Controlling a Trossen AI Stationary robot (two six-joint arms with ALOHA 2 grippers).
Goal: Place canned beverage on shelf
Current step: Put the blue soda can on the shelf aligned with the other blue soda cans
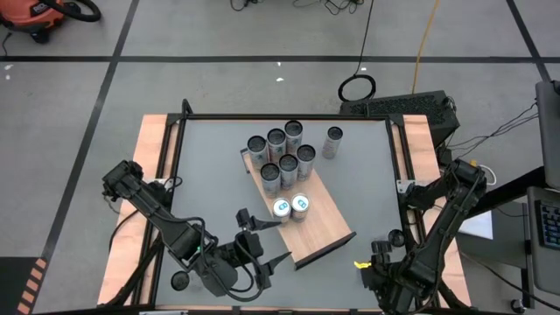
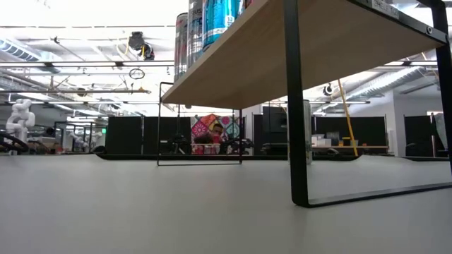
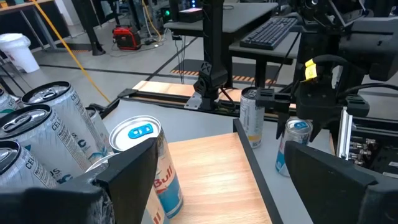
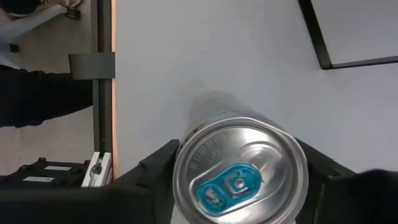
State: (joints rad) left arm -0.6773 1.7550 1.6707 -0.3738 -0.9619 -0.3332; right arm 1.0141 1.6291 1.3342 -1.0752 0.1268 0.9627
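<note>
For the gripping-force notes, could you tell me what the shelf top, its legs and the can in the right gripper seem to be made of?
The shelf top looks like matte wood or wood-look laminate: light-brown grain. Its legs appear to be thin black-coated metal bars. The can held in the right gripper looks like aluminium: a shiny silver lid with a blue pull tab.

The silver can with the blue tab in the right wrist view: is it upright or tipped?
Upright: the silver can with the blue tab shows its round top, between the right hand's fingers.
</note>
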